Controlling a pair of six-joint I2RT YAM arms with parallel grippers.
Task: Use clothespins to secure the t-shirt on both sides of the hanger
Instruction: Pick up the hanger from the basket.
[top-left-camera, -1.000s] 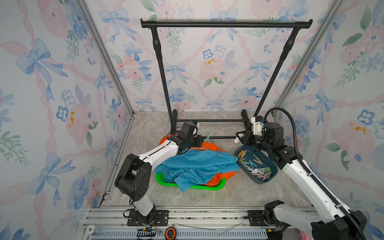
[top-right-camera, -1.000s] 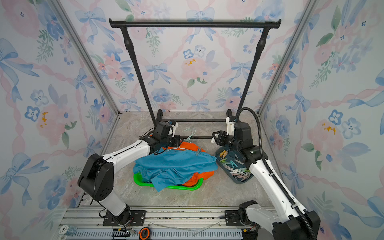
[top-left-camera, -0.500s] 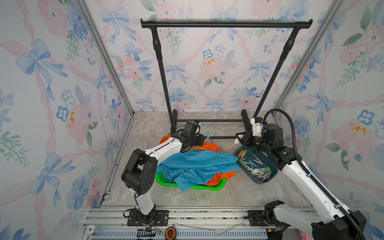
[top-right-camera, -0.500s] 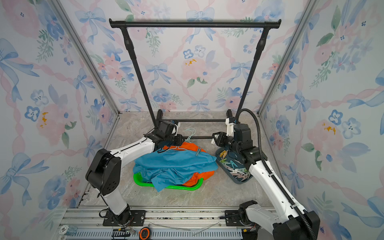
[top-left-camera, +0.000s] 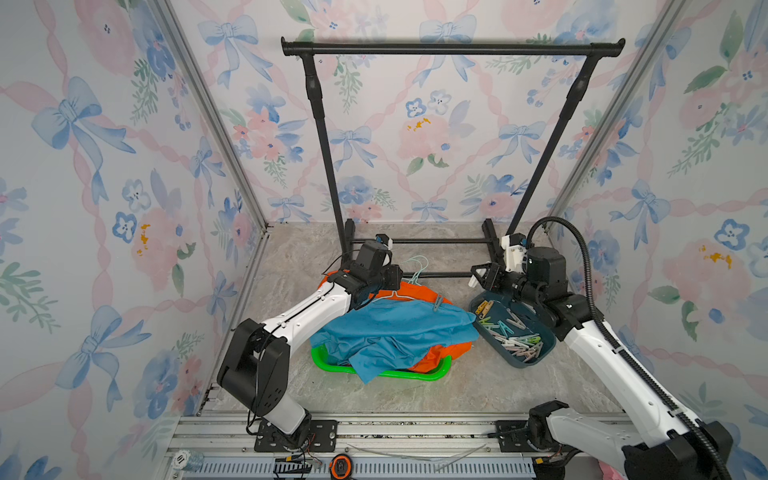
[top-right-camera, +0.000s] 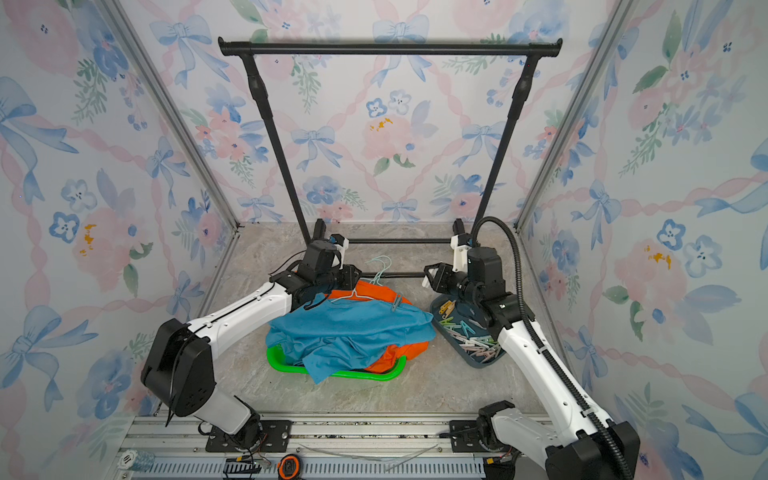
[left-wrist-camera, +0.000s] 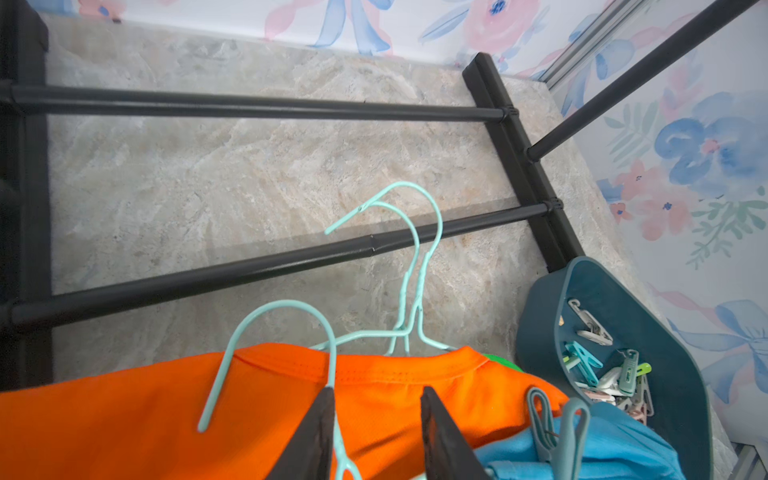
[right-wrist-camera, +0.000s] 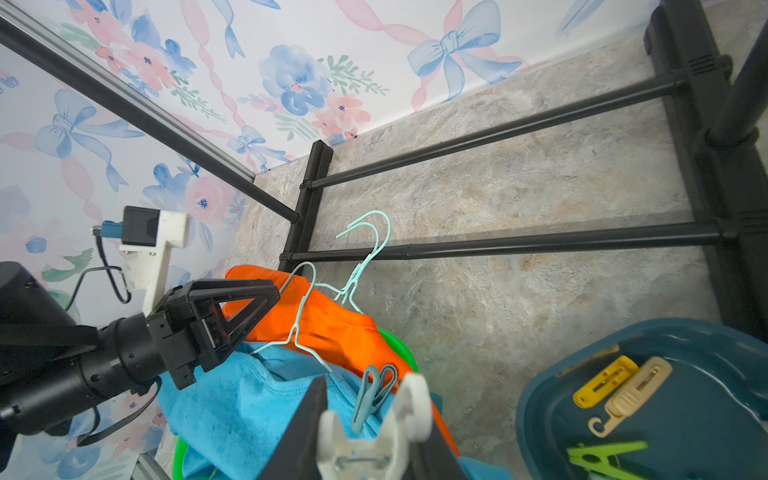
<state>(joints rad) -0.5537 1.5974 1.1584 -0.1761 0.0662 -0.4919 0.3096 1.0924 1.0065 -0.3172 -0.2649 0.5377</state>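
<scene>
A blue t-shirt (top-left-camera: 395, 328) lies crumpled over an orange one (top-left-camera: 415, 293) in a green basket (top-left-camera: 374, 372). A mint wire hanger (left-wrist-camera: 282, 316) rests at the blue shirt's collar. One grey clothespin (right-wrist-camera: 374, 390) is clipped at the collar's right side. My left gripper (left-wrist-camera: 376, 395) hovers over the orange shirt with its jaws apart, and the hanger's neck runs along the inner face of one finger (left-wrist-camera: 316, 432). My right gripper (right-wrist-camera: 370, 399) is shut on a white clothespin (right-wrist-camera: 361, 449), to the right of the grey one. Both grippers show in both top views, left (top-left-camera: 390, 276) and right (top-left-camera: 482, 276).
A dark teal tray (top-left-camera: 536, 361) of several pale clothespins (top-left-camera: 515, 336) sits under my right arm. Two more mint hangers (left-wrist-camera: 415, 257) poke out from the orange shirt over the black rack's floor bar (left-wrist-camera: 249, 270). The rack's top rail (top-left-camera: 453, 48) spans the back.
My left arm has raised its elbow and swung a little toward the rack. Its jaws have parted slightly. The right arm has barely moved and keeps the white clothespin.
</scene>
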